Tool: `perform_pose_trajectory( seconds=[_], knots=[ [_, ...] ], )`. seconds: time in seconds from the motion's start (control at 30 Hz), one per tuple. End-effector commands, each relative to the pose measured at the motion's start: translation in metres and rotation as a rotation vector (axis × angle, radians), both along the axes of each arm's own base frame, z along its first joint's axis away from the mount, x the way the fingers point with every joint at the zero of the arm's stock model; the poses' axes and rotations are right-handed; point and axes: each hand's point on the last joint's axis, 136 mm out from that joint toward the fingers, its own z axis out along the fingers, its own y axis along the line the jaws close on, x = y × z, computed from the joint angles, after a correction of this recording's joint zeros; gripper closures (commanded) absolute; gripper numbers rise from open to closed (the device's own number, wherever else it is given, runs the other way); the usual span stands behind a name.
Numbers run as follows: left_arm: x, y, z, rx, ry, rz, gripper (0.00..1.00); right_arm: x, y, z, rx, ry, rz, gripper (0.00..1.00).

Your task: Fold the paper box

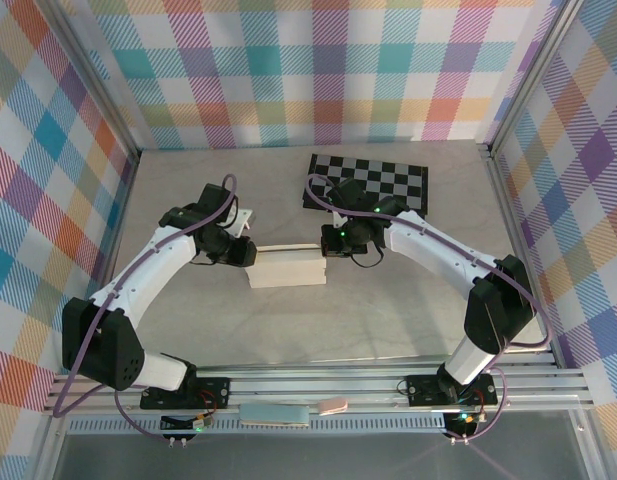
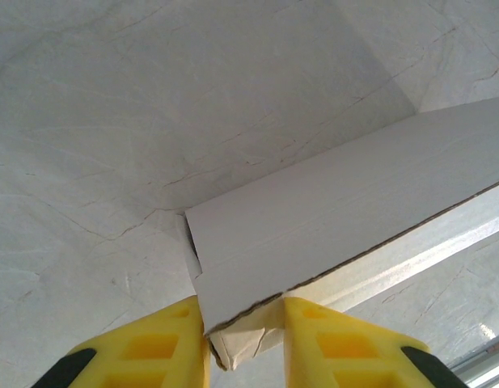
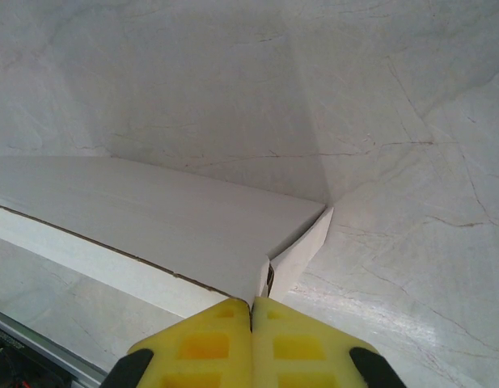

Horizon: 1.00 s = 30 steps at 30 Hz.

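Work the paper box (image 1: 288, 268), lying in the middle of the table (image 1: 188, 320) near the chessboard (image 1: 373, 185) but apart from it, from both ends at once. With left gripper (image 2: 245, 327) clamped around the tucked end flap and right gripper (image 3: 251, 315) pinched flat on the thin corner wall opposite, push inward evenly and squeeze lightly to avoid creasing the top panel. Cannot make out any tabs or slots beneath that panel, nor how deep the cardboard sits between the yellow fingers (image 2: 164, 352).
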Motion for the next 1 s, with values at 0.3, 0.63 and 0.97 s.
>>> perform_pose_trajectory(
  seconds=[0.3, 0.63, 0.97],
  knots=[
    [-0.013, -0.005, -0.013, 0.005, 0.061, -0.008, 0.75, -0.004, 0.002, -0.012, -0.013, -0.001, 0.004, 1.00],
    [-0.010, -0.004, -0.001, -0.015, 0.032, 0.029, 0.71, -0.013, -0.001, -0.024, -0.141, -0.096, 0.033, 1.00],
    [-0.004, 0.006, 0.032, -0.083, -0.041, 0.130, 0.50, -0.017, -0.008, -0.027, -0.192, -0.140, 0.043, 1.00]
  ],
)
